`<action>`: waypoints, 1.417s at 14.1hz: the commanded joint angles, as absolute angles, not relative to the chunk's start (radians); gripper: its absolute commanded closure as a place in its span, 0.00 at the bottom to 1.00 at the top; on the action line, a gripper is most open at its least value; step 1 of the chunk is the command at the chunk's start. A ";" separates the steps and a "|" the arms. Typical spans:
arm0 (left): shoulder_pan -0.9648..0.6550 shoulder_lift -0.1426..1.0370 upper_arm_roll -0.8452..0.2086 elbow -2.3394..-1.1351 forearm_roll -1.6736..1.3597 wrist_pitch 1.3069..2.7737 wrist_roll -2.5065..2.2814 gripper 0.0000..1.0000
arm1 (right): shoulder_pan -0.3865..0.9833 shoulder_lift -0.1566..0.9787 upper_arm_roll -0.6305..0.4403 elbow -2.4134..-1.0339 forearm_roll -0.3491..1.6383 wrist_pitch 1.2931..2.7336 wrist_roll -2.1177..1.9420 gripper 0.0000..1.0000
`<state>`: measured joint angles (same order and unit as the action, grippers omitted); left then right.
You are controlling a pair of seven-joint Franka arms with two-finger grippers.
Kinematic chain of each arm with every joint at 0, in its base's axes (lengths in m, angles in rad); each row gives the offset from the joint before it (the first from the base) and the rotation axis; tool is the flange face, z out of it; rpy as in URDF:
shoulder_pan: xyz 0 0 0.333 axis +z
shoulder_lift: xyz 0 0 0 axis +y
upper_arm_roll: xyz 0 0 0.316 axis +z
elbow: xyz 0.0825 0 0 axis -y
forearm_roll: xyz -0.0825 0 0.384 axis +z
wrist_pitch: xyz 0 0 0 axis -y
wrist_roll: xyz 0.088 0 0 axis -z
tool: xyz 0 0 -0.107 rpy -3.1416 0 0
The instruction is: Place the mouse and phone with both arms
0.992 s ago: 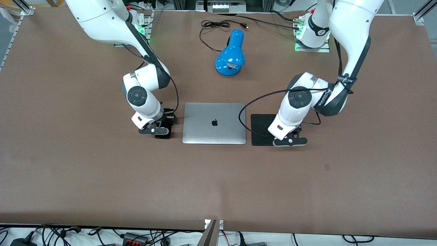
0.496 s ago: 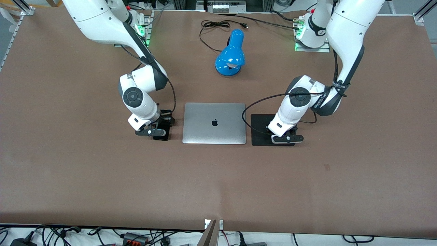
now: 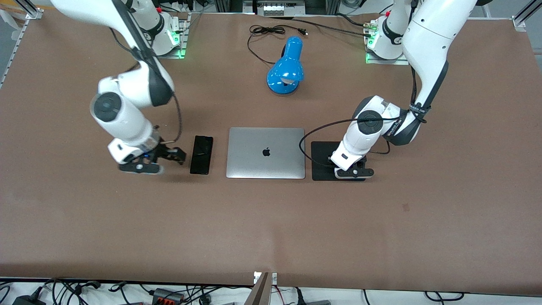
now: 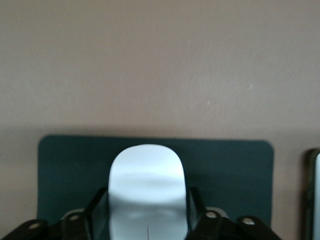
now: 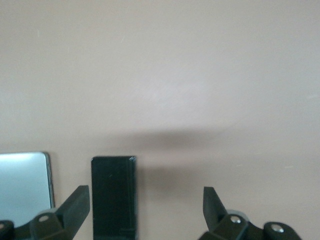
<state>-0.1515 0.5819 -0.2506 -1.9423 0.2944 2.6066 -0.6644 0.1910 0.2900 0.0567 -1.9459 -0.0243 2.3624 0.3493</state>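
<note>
The phone (image 3: 201, 154) lies flat on the table beside the laptop (image 3: 266, 152), toward the right arm's end. My right gripper (image 3: 172, 155) is open and empty over bare table just past the phone. In the right wrist view (image 5: 145, 195) its jaws stand wide apart, with the phone (image 5: 114, 195) below, close to one finger. My left gripper (image 3: 352, 166) is low over the black mouse pad (image 3: 322, 163). In the left wrist view (image 4: 147, 202) it is opening around the white mouse (image 4: 147, 185), which rests on the pad (image 4: 65, 170). In the front view the mouse is hidden under the left hand.
A blue desk lamp (image 3: 286, 70) lies farther from the front camera than the laptop, its black cord (image 3: 264, 31) looped near the arms' bases. The laptop's edge shows in both wrist views (image 5: 22, 180) (image 4: 314, 195). Brown table (image 3: 271, 228) spreads all round.
My right gripper has let go of the phone and moved off toward the right arm's end, leaving the phone beside the laptop. My left gripper has sunk slightly onto the pad.
</note>
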 commanded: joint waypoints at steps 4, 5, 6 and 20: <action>-0.112 0.404 -0.252 -1.873 0.318 2.343 -0.602 0.00 | 0.026 0.143 0.069 -1.875 -0.015 2.121 0.128 0.00; -0.109 0.393 -0.250 -1.820 0.318 2.239 -0.551 0.00 | 0.005 0.141 0.066 -1.820 -0.014 2.047 0.082 0.00; -0.091 0.390 -0.252 -1.749 0.318 2.136 -0.479 0.00 | -0.018 0.138 0.060 -1.774 -0.014 1.990 0.057 0.00; 0.183 0.286 -0.201 -1.341 -0.063 1.434 0.125 0.00 | -0.066 0.092 0.023 -1.577 -0.071 1.628 -0.009 0.00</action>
<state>0.2202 0.3463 -0.2270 -1.3357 -0.0653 1.4489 0.0182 -0.0384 0.0975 0.0077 -1.5931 -0.0579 1.6507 0.0058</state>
